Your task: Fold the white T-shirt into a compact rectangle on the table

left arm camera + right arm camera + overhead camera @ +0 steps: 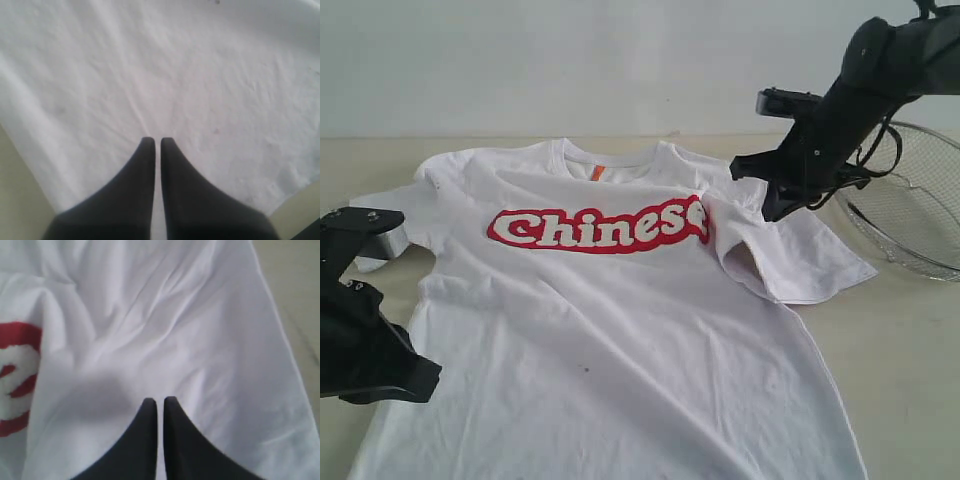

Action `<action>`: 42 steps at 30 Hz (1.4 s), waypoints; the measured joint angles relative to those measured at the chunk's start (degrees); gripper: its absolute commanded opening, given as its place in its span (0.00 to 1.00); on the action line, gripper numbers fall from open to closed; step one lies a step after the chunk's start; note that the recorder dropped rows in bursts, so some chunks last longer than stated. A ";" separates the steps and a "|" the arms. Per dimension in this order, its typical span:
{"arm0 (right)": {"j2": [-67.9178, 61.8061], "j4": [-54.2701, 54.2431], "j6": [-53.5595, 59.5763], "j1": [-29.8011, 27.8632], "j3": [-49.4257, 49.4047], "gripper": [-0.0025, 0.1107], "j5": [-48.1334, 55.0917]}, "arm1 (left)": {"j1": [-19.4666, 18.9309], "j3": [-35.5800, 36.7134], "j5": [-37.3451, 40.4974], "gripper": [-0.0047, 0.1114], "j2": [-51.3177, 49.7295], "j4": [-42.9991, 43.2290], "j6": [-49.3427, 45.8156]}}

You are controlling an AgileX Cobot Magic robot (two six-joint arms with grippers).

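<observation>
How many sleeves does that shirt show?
2: one sleeve lies flat on the left, partly behind the left arm; the other lies rumpled on the right by the right arm.

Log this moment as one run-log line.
fold: barely begun | white T-shirt: face up on table, one sleeve bunched inward | left gripper: shut over shirt | right gripper: shut at that sleeve
</observation>
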State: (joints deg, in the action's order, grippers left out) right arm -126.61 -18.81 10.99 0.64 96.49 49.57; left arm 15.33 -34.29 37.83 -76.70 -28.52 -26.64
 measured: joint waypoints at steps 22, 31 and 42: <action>0.46 12.48 -3.72 0.00 0.24 0.02 -0.26 | 0.00 0.00 -1.77 0.08 0.00 -2.10 -1.95; 1.89 14.73 0.50 3.74 3.33 0.02 2.60 | 0.00 0.00 -2.24 0.08 0.00 -2.21 -1.95; -3.15 25.89 -4.65 7.41 3.42 0.02 2.39 | 0.00 0.00 -2.36 0.08 0.00 -2.21 -2.05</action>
State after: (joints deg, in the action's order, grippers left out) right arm -129.75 7.07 6.34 8.05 99.91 51.96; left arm 15.33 -34.29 35.47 -76.70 -30.74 -28.69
